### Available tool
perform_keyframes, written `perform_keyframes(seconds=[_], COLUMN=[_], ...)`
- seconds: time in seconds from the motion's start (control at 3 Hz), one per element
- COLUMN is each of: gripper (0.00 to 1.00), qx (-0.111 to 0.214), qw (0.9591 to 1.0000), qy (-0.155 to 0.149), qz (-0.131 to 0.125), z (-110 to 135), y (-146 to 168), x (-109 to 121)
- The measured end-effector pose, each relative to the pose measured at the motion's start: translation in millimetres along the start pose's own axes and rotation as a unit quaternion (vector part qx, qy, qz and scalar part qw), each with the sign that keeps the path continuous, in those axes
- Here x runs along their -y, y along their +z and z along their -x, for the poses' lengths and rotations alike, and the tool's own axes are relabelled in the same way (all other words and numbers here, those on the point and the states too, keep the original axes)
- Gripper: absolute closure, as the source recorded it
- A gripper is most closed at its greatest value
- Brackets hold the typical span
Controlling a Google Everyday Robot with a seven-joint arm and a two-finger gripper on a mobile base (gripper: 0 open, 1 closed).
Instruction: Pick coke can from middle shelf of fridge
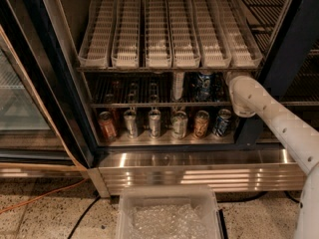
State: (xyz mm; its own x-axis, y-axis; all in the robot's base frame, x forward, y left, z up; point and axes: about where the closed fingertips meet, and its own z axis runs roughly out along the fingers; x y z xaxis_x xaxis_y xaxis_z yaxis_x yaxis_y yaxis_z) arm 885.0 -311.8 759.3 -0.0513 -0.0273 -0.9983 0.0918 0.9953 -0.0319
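Note:
The fridge stands open in front of me. Its middle shelf is a dark wire rack holding a tall pale can, a blue can and several dim cans further left. One of those, at the far left, looks reddish and seems to be the coke can. My white arm reaches in from the right at this shelf's height. The gripper is in the dark right end of the shelf, next to the blue can and far right of the reddish can.
White slotted trays fill the rack above. On the steel floor stand a copper-brown can, silver cans, an orange-tan can and a blue can. A clear plastic bin sits on the floor in front. A glass door is at left.

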Motion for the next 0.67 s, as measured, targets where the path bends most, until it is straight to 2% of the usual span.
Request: perform_keyframes(seconds=[0.33,0.67], gripper=[1.00,1.00], qx=[0.000,0.006], qw=[1.0000,0.9999], qy=[0.002,0.005], qz=[-0.002,0.011], z=[-3,2], y=[-15,-32], x=[3,-3])
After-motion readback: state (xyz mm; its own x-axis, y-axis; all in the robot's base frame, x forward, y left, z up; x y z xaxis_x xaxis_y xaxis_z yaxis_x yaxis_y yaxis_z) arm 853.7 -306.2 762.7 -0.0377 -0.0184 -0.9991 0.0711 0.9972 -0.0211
